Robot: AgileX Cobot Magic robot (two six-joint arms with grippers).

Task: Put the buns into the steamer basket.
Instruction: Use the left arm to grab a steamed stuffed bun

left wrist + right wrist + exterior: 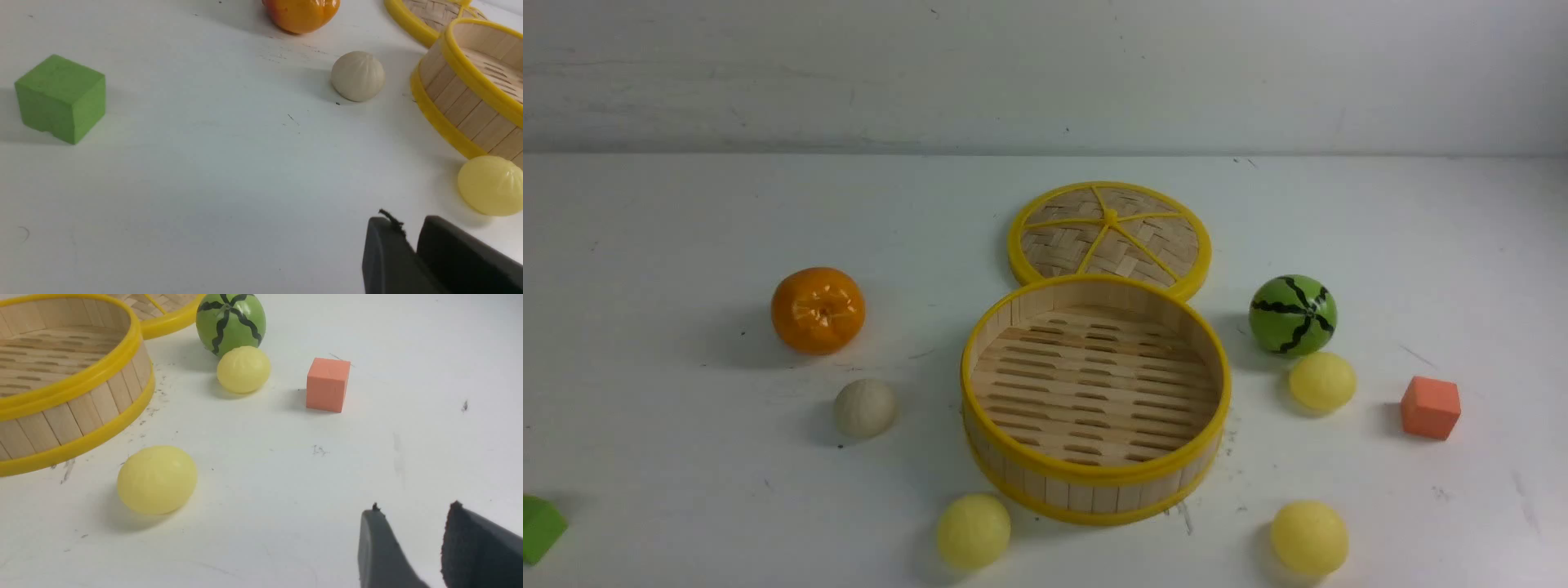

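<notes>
The left gripper (404, 223) had its jaws drawn close together, with only a narrow slit between them and nothing in it, low over the white worktop (204, 183). Nearest to them lay a pale yellow bun (490, 185), just beside the jaws but apart from them, close by the outer wall of the steamer basket (457, 110). Farther out sat the off-white bun (358, 76), well apart from the jaws, between the basket and the glossy orange (301, 14). A green block (61, 98) stood well off on the other side. The right gripper (412, 510) had its jaws spread, with a clear gap between them that held nothing. A second yellow bun (157, 479) lay well apart from them, near the foot of the basket wall. A third yellow bun (243, 369) lay farther still, just beside the striped watermelon ball (231, 322), though whether the two touched could not be told. An orange cube (328, 384) stood near that bun, apart from it. In the front view the basket stood upright in the middle of the worktop, with all four buns lying outside it, two on each side. The woven lid (1111, 233) lay flat behind it, at its far rim.
</notes>
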